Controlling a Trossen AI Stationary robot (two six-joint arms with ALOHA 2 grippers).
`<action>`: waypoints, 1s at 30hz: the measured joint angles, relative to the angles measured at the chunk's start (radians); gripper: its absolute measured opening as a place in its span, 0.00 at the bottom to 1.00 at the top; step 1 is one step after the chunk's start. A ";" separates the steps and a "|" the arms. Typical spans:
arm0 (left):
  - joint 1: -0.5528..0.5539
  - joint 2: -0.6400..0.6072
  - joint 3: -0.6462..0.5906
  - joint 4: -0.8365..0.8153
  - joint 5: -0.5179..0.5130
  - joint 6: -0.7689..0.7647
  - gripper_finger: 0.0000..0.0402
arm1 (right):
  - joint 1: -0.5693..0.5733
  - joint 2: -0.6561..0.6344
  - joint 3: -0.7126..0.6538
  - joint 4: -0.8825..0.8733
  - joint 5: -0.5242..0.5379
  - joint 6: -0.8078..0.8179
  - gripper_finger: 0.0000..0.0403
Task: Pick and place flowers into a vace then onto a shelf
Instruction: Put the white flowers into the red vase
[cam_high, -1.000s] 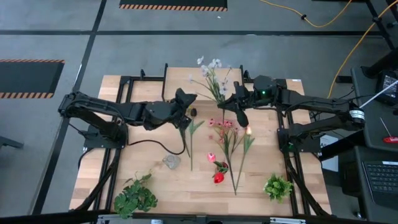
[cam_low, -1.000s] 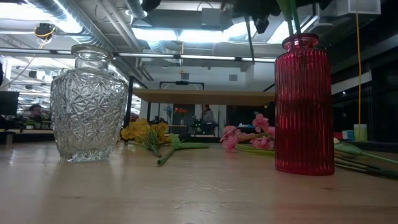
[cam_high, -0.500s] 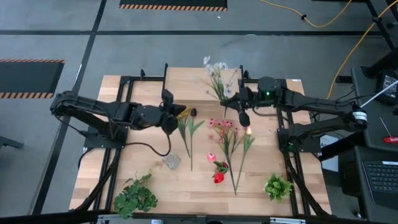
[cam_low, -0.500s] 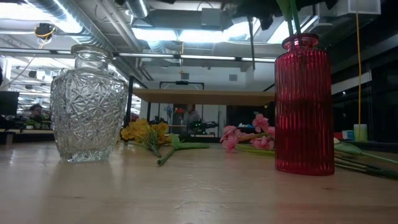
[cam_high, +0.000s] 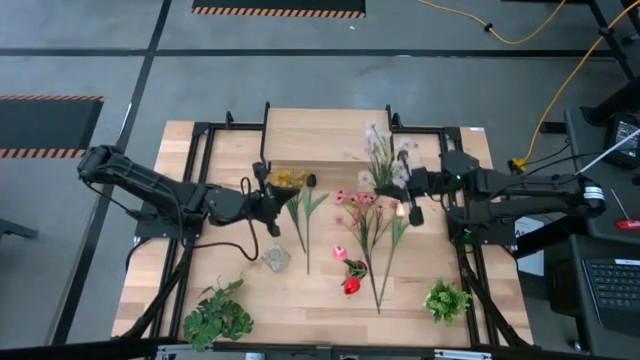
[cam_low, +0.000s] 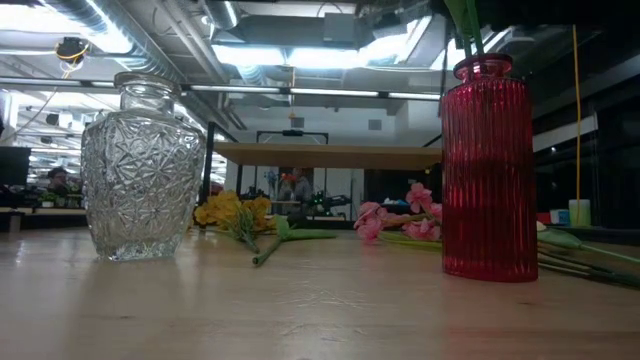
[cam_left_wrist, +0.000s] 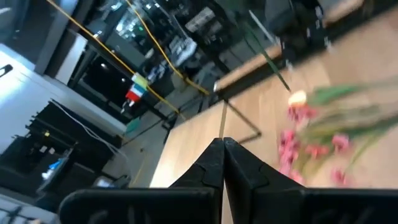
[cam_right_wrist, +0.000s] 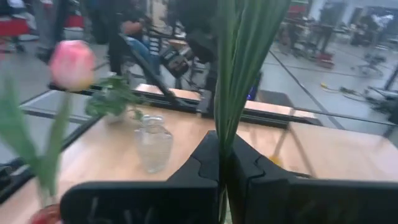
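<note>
Several flowers lie on the tabletop's middle: a yellow one, pink ones and long green stems. My right gripper, at the far right, is shut on a bunch of white flowers. My left gripper is shut on nothing, left of the yellow flower. A clear glass vase and a red vase with green stems in it stand nearer the front. The shelf stands at the far middle. My right gripper pinches the bunch's green stems between its two fingers. The stems run across the fingers and rise out of the pinch. The bunch is lifted clear of the table, with its white blossoms toward the far edge.
Two bushy green plants stand at the near edge, one at the left and one at the right. Black frame bars run along both sides of the table. People and desks show in the room beyond.
My right gripper has carried the white bunch from above the shelf toward the table's right edge and somewhat nearer, still shut on it. My left gripper has drawn back from the yellow flower toward the table's left and near side, and its wrist has rolled. The flowers on the table lie unmoved.
</note>
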 joint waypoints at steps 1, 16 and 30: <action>-0.005 0.008 -0.002 0.023 0.000 -0.018 0.01 | 0.015 -0.016 -0.019 0.016 0.001 0.010 0.01; -0.061 0.042 -0.003 0.070 0.027 -0.270 0.01 | 0.281 -0.083 -0.127 0.169 0.003 0.128 0.01; -0.059 0.042 -0.003 0.076 0.027 -0.288 0.01 | 0.514 0.124 -0.127 0.440 0.135 0.000 0.01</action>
